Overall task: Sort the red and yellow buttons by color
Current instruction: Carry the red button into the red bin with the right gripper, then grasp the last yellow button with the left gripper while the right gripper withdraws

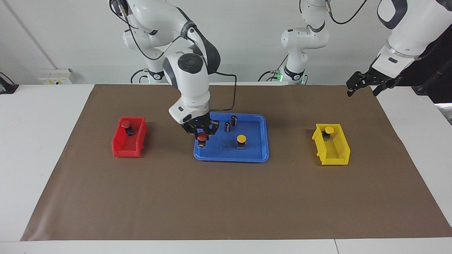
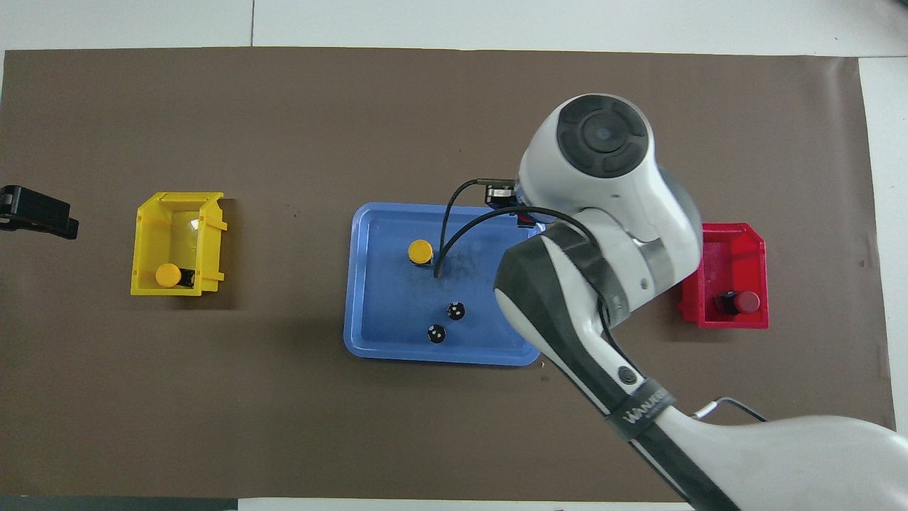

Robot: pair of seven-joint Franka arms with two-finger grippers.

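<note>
My right gripper (image 1: 202, 134) is shut on a red button (image 1: 201, 137) and holds it in the air over the edge of the blue tray (image 1: 259, 155) that faces the red bin (image 1: 122, 150). The overhead view hides most of that button under the right arm. Another red button (image 1: 125, 124) lies in the red bin (image 2: 752, 245). One yellow button (image 1: 241, 138) stands in the tray (image 2: 369, 333), and a second yellow button (image 1: 328, 130) sits in the yellow bin (image 1: 335, 155). My left gripper (image 1: 363, 84) hangs open and raised, off the mat's corner near the yellow bin.
Two dark cylinders (image 1: 233, 120) (image 1: 227, 127) stand in the tray, nearer to the robots than the yellow button. A brown mat (image 1: 226, 197) covers the table. The right arm's black cable (image 2: 454, 227) loops over the tray.
</note>
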